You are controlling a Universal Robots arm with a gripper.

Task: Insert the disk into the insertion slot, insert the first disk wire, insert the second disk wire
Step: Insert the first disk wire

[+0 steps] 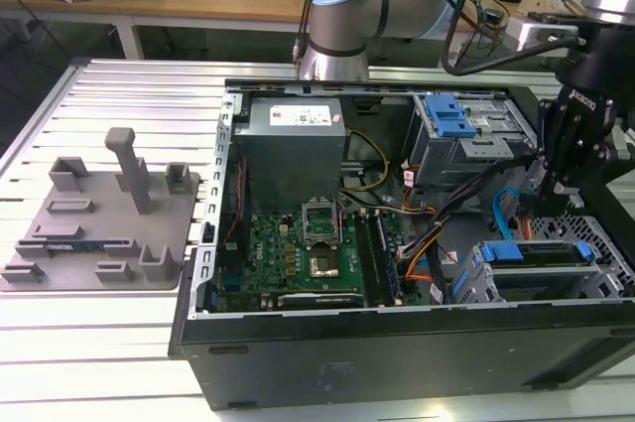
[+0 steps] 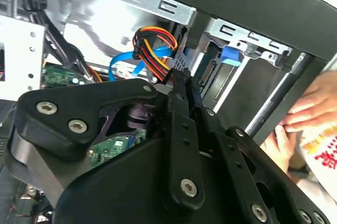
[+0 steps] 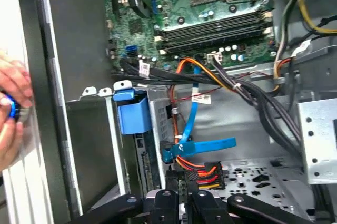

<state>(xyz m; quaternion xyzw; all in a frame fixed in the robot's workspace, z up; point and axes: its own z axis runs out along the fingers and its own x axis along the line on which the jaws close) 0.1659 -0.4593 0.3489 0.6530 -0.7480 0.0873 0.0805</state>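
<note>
The disk (image 1: 541,273), clipped in its blue frame, lies inside the insertion slot (image 1: 610,281) at the corner of the open case (image 1: 298,362) on the exterior view's right, so the first step looks done. The gripper (image 1: 556,206) hangs just above the slot's rear end. In both wrist views its fingers (image 2: 179,129) are closed on the black plug (image 3: 202,181) of the red, orange and yellow wire (image 2: 154,45). The plug is held close to the disk's back edge but, by the look of it, is not yet seated. The blue wire (image 3: 196,145) ends right at that same edge; whether it is pushed home cannot be told. A person's hand (image 2: 310,110) is just outside the case wall.
</note>
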